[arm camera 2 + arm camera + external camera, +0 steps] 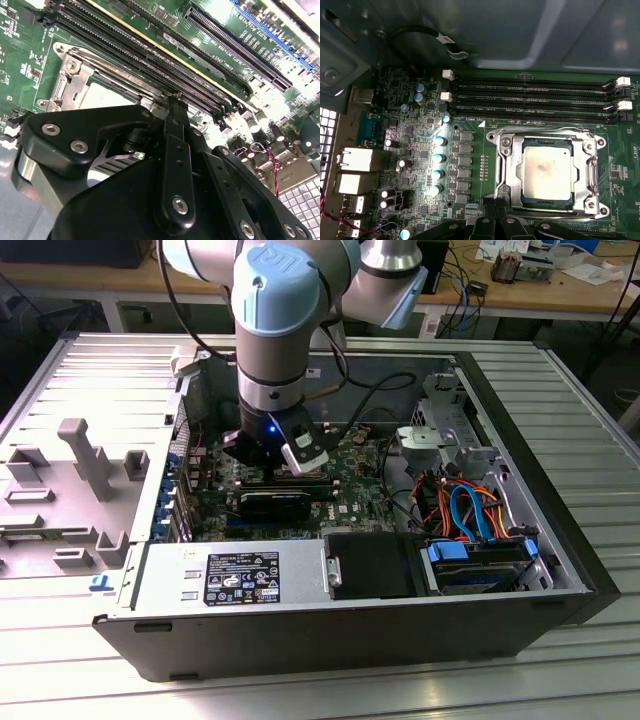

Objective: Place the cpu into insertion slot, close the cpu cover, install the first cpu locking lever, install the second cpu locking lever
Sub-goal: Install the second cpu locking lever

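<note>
The gripper (pixel 258 472) reaches down into an open computer case (pixel 300 640) lying on its side, over the green motherboard (pixel 350 475), at about ten o'clock from the case's middle in the exterior view. In both wrist views its black fingers (pixel 172 107) appear drawn together at the tip with nothing grasped between them, hovering just at the edge of the processor socket. The cpu (pixel 547 172) lies flat inside the insertion slot (pixel 546 141), its dull silver top smudged and showing through the square window of the cpu cover (pixel 505 165), which lies down flat over it. The long black memory slots (pixel 530 100) run alongside the socket, just beside it. In the second wrist view the cpu (pixel 107 95) and the cover's screwed corner (pixel 67 82) peek out past the gripper (pixel 172 100). Writing is present but too small to read: a black label with white print on the grey power supply (pixel 243 578) at about seven o'clock in the case, a white tag on a black cable (pixel 442 37) by the case wall, and tiny white lettering printed across the board. A blue-framed drive bay (pixel 470 565) with orange and blue cables sits at about four o'clock. A grey moulded tray (pixel 80 470) lies outside the case at nine o'clock.
</note>
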Controlling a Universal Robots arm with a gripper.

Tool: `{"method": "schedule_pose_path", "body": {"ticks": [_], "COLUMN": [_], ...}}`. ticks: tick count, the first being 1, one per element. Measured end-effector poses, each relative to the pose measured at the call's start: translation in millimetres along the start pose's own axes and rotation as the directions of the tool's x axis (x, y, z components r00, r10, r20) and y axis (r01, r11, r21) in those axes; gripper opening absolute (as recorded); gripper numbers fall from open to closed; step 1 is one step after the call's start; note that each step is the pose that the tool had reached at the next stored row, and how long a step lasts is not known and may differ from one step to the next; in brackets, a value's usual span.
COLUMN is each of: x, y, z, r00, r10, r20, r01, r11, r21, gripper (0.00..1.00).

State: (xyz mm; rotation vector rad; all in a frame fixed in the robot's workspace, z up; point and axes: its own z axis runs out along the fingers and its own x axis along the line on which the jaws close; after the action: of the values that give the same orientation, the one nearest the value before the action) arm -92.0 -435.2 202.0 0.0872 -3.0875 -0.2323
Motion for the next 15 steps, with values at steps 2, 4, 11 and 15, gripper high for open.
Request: {"method": "schedule_pose_path", "body": {"ticks": [2,4,11,15], "x": [0.0,0.0,0.8,1.0], "y": [-0.3,-0.4,2.8,3.7], "z": [1.1,1.5,-19.0,-24.8], "r00": [1.0,1.0,1.0,1.0], "r10": [0.0,0.0,0.0,0.0], "r20": [-0.0001,-0.0001,0.0002,0.0002], "r01": [0.0,0.0,0.0,0.0], "r11": [1.0,1.0,1.0,1.0], "r21": [-0.0011,-0.0019,-0.001,-0.001], "gripper": [0.11,0.11,0.11,0.11]}}
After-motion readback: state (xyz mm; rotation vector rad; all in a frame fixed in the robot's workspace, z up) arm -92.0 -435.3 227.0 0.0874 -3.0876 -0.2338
